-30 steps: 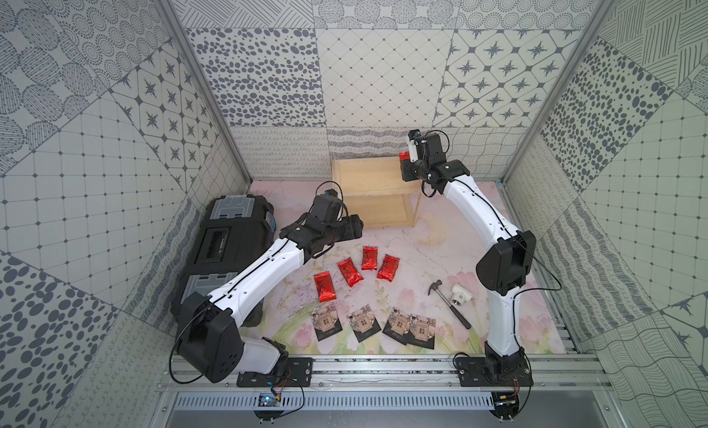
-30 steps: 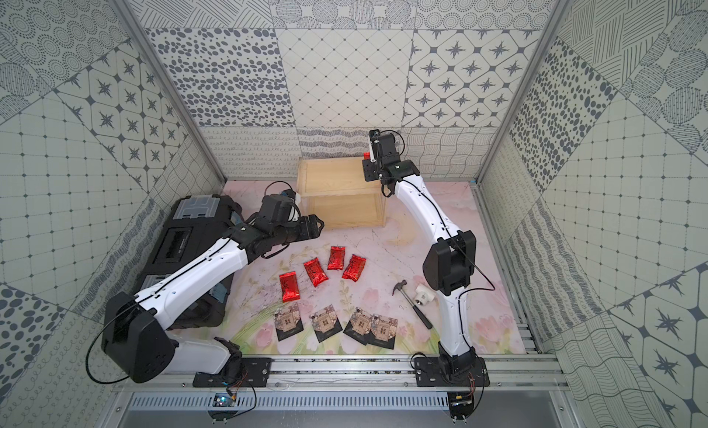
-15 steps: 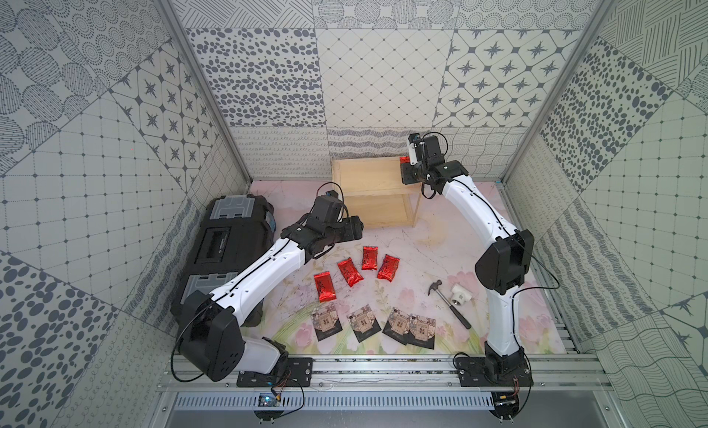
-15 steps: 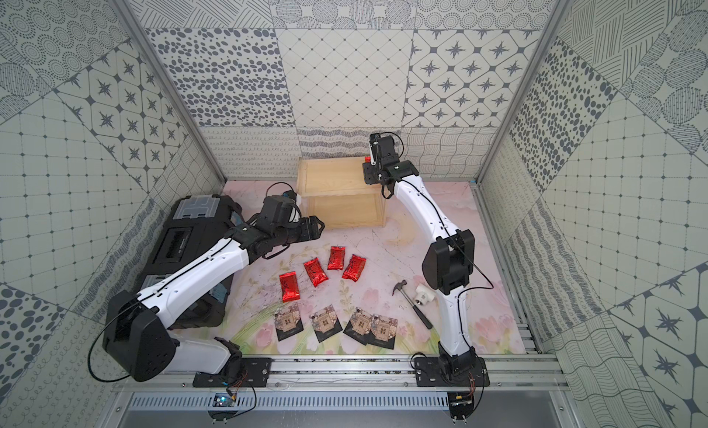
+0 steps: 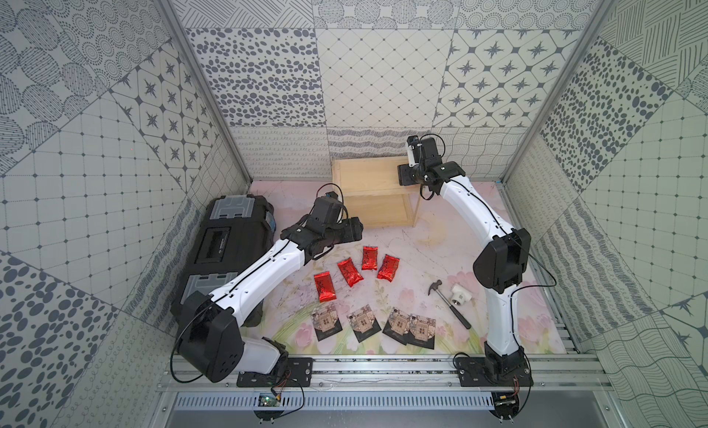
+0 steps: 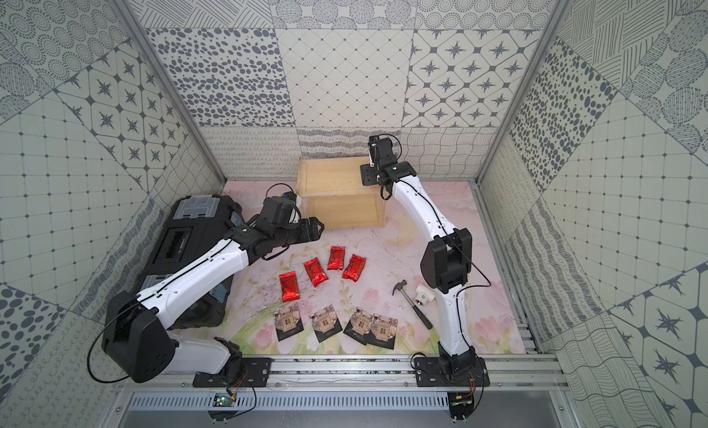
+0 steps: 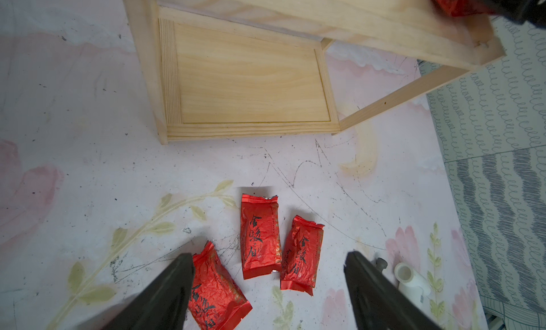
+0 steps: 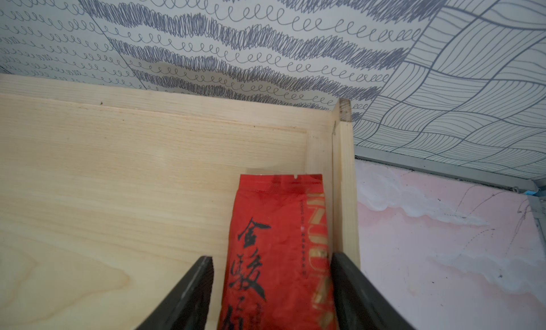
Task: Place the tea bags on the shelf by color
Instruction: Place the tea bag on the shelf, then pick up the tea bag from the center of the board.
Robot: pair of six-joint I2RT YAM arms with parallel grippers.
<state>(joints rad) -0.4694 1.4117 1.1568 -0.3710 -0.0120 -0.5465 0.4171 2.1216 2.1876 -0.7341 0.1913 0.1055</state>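
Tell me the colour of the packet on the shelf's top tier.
Red packet, black characters, gold lettering; clearest in the right wrist view.

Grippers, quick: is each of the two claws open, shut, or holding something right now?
Left gripper: open, holding nothing.
Right gripper: open, jaws either side of a red tea bag lying on the shelf, top tier.

Long black plastic toolbox w/ grey latches (image 5: 230, 234) lies along my left edge of the pink floral surface (image 5: 440, 246). To my right, small black-handled hammer (image 5: 450, 305) lies flat, white plastic pipe fitting (image 5: 459, 295) just beside it; contact unclear.
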